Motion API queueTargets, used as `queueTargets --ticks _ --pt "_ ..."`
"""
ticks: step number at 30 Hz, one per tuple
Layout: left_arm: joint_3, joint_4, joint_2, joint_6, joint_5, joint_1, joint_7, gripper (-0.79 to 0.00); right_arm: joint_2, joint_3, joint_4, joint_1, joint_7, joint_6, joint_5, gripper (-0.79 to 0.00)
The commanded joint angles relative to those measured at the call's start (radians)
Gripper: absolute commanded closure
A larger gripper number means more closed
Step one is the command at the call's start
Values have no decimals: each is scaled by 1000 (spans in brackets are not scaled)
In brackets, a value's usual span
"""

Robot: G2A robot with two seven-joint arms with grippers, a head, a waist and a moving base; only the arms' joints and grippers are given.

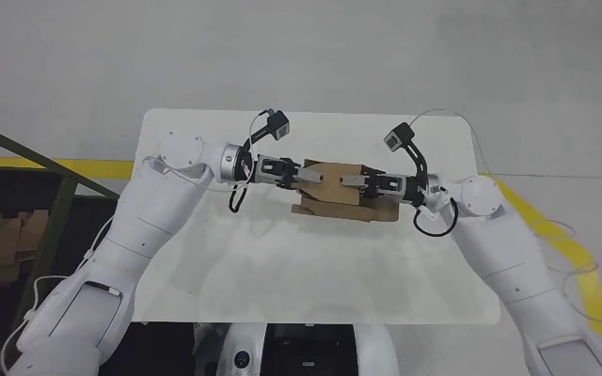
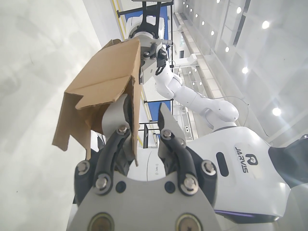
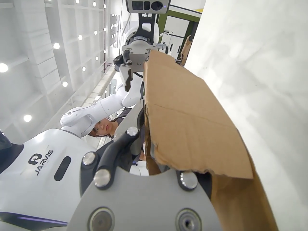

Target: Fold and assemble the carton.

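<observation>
A brown cardboard carton (image 1: 340,200), partly opened into a sleeve with loose flaps, is held up above the middle of the white table between both arms. My left gripper (image 1: 308,176) is at the carton's left end. In the left wrist view the left gripper (image 2: 144,105) is open and straddles one carton (image 2: 105,73) wall, with one finger (image 2: 115,116) inside and the other finger (image 2: 166,118) outside, apart from the cardboard. My right gripper (image 1: 360,180) is at the opposite end. In the right wrist view the right gripper (image 3: 149,108) is shut on the carton (image 3: 187,126) wall, and cardboard hides its far finger.
The white table (image 1: 282,273) has bare room in front of and behind the carton. Flattened cardboard (image 1: 19,240) lies on the floor to the left, beside a dark green frame (image 1: 52,202). A yellow floor line (image 1: 541,230) runs past the table's right side.
</observation>
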Motion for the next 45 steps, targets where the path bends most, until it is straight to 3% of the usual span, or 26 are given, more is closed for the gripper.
queueTargets --ticks 1,17,45 --pt "-5 -3 1 -3 -4 2 -5 -785 0 1 -6 -2 -7 8 -13 0" --pt "-58 -63 9 -38 -65 17 -75 -785 -6 -7 -54 -21 -70 77 -111 0" --pt "12 -103 -16 10 17 -43 -13 -785 -9 16 -141 -61 -77 92 -140 0"
